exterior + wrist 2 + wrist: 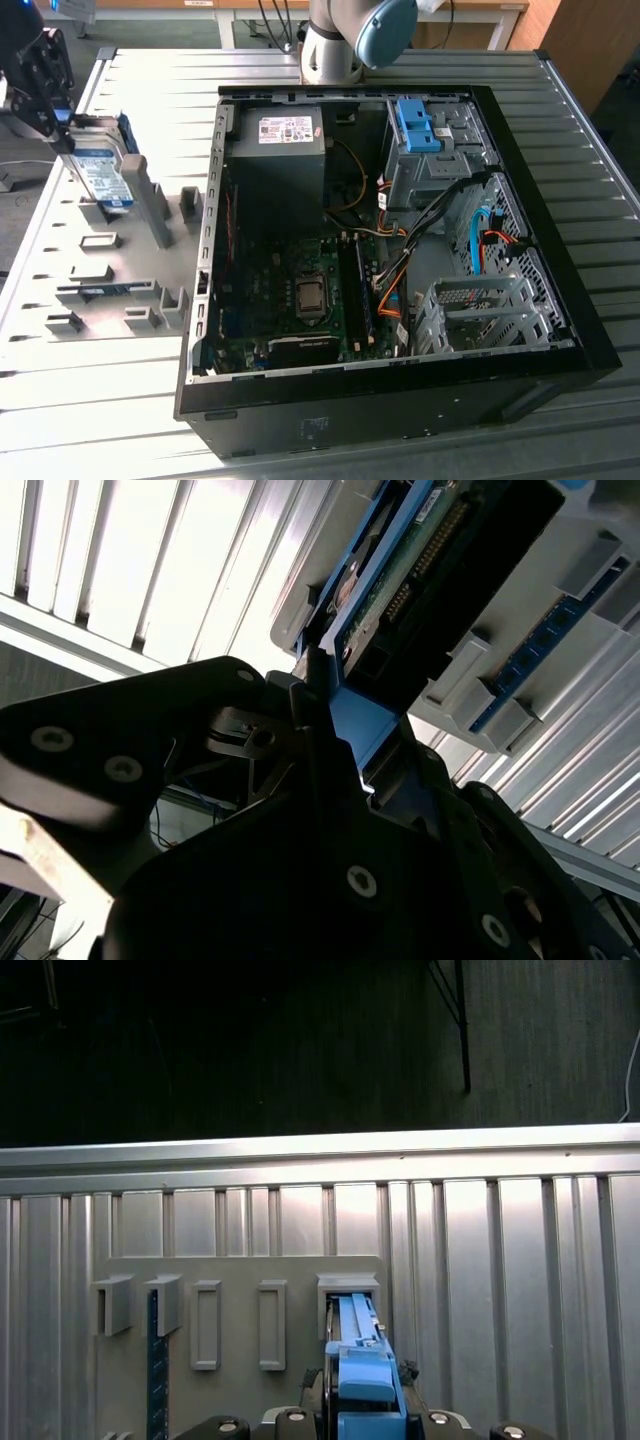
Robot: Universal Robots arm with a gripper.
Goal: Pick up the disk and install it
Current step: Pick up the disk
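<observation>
Claw [60,135]: closed on the blue frame of the disk [102,178], at the exterior view's left, over the holder [135,265]. In the second wrist view we see that frame pinched between its two black sides.

Disk: held on edge, label facing out. Its lower end is at one slot [348,1292] of the holder, and we cannot tell whether it has cleared that slot. It is well apart from the case [400,410].

Progress, as we judge it: the grip is made, and the pick-up is under way or barely complete. The install is not yet done, since no drive sits in the case.

Holder: a grey plate on the tabletop [100,400], carrying raised slots. One long slot holds a dark blue strip [155,1360]. The other slots we can see look empty.

Case: black, lying open just beside the holder. Contents, near to far:
- a bare metal cage [480,310], with nothing in it that we can see
- the board [300,290]
- orange and blue cables [395,280]
- a black box [280,160] with a white sticker
- a blue bracket [415,122] at the far bay, with no drive in it

Arm base [345,40]: on the tabletop beyond the case.
</observation>
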